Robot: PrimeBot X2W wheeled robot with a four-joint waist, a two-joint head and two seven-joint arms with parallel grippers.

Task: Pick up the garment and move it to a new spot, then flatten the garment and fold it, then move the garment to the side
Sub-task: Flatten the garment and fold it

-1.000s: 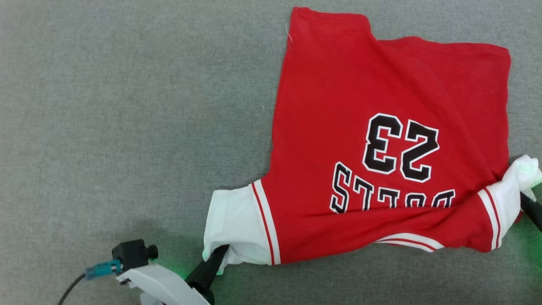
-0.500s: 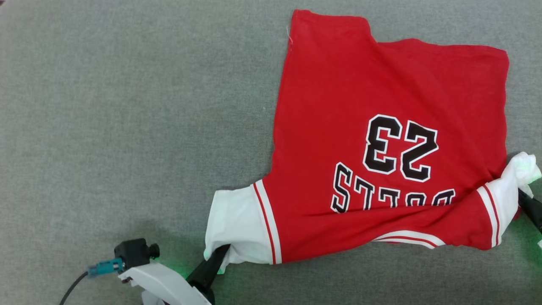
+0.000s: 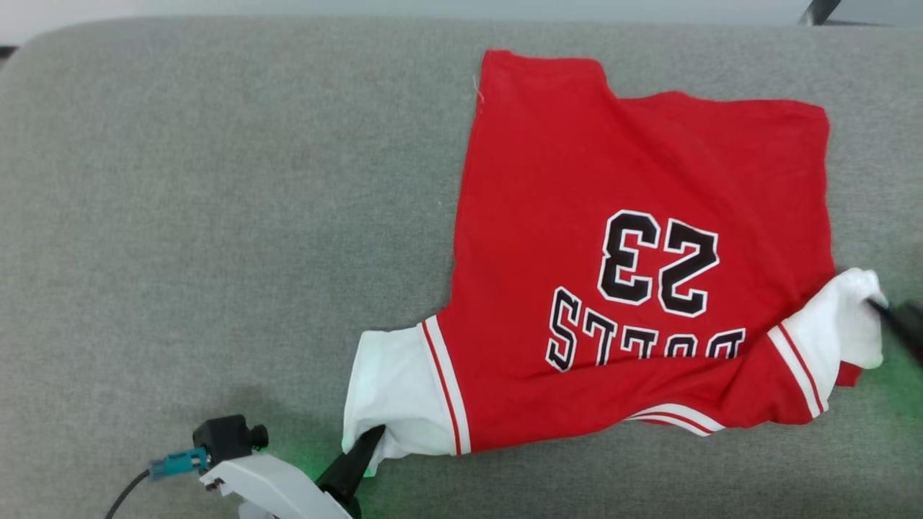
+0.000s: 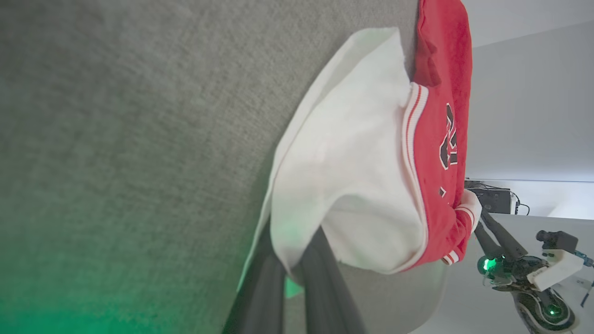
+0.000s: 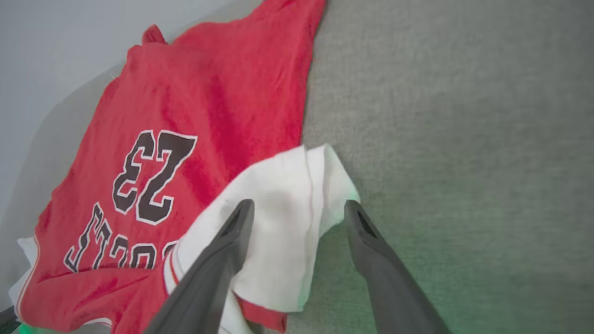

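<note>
Right gripper (image 5: pixel 298 206) has just let go. A second ago its fingers were pinched on the white right sleeve (image 5: pixel 283 185) of the garment (image 3: pixel 613 180); now they stand spread wide, one on either side of the sleeve's end. The sleeve lies loose between them on the grey cushion (image 3: pixel 216 216). One finger seems to rest against the cloth, though the right wrist view does not show clearly whether it presses on it or just passes over it. The head view has also shifted, so the cushion's far edge now shows; that is the camera moving, not the garment sliding.

Left gripper (image 4: pixel 290 260) is pressed together on the lower corner of the white left sleeve (image 3: pixel 389 389), pinching it just above the cushion.

The garment lies on the right half of the cushion, number face up, collar end toward the robot and hem toward the far edge. The carry to a new spot looks finished on the right side, with the left release not yet made. Flattening is still to do: the right sleeve is bunched and turned in over the red body, creases run from it toward the lettering, and one far hem corner juts out.
</note>
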